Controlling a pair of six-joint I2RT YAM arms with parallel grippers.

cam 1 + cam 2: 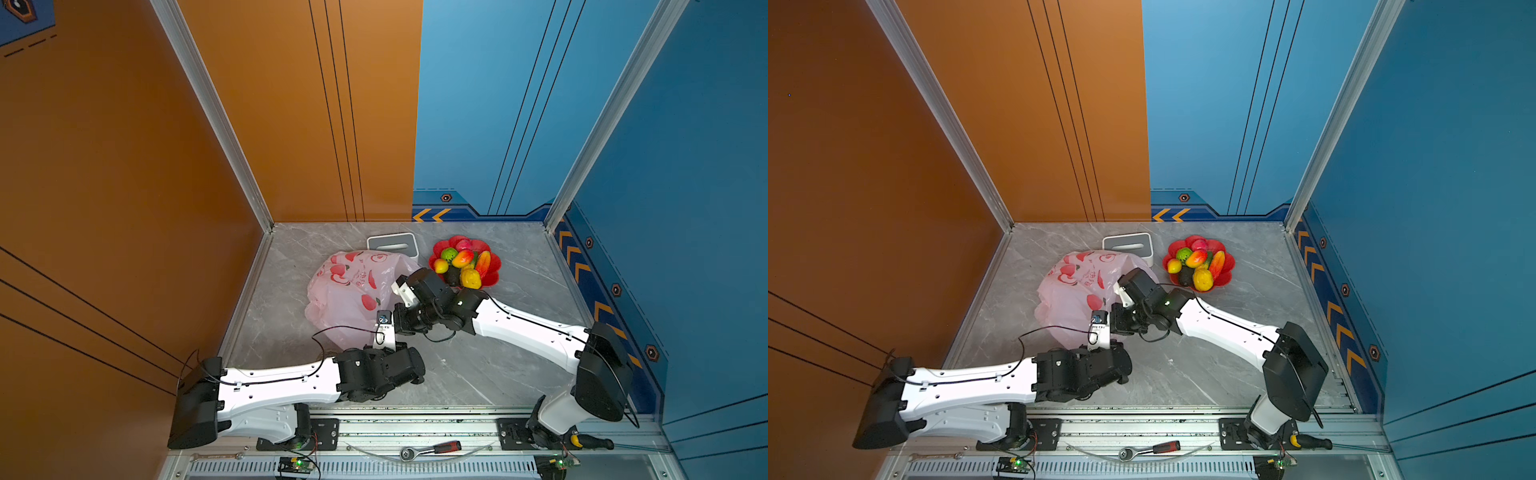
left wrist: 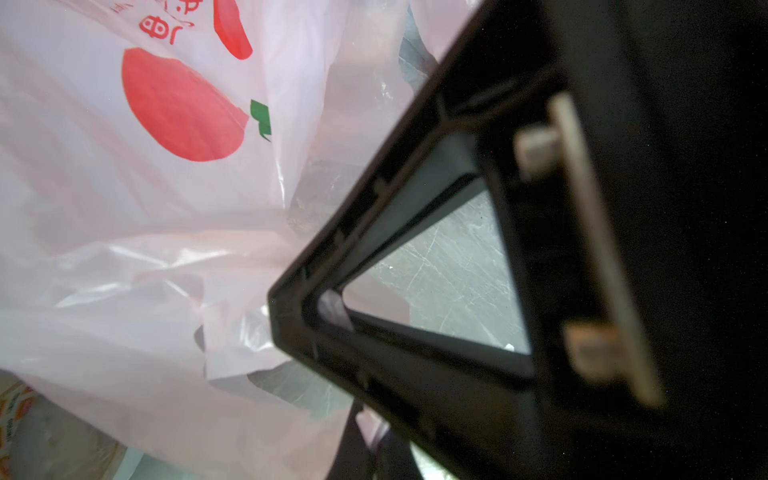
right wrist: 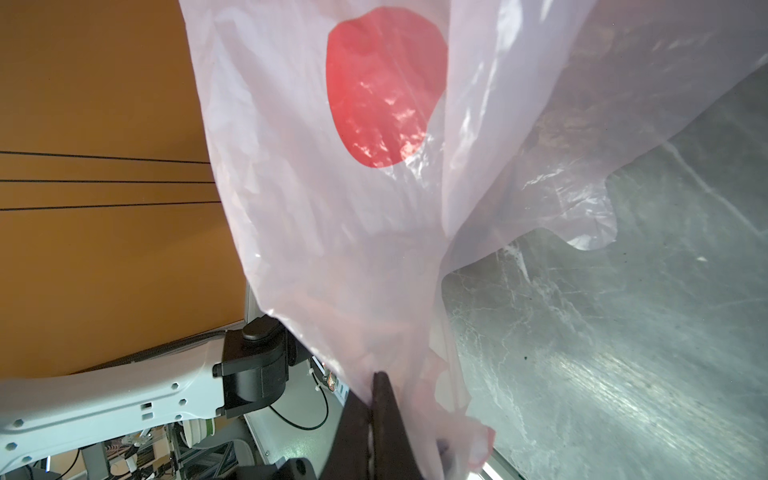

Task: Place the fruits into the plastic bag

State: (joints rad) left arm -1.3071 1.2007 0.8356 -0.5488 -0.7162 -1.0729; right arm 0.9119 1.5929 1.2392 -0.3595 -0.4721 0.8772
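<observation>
Left gripper (image 2: 284, 305) and right gripper (image 3: 375, 388) both pinch the near edge of the plastic bag (image 1: 353, 291); pulling apart too hard could tear the thin film.

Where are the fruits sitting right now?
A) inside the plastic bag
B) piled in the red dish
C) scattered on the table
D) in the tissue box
B: both top views show the fruits piled in the red dish, to the right of the plastic bag.
</observation>
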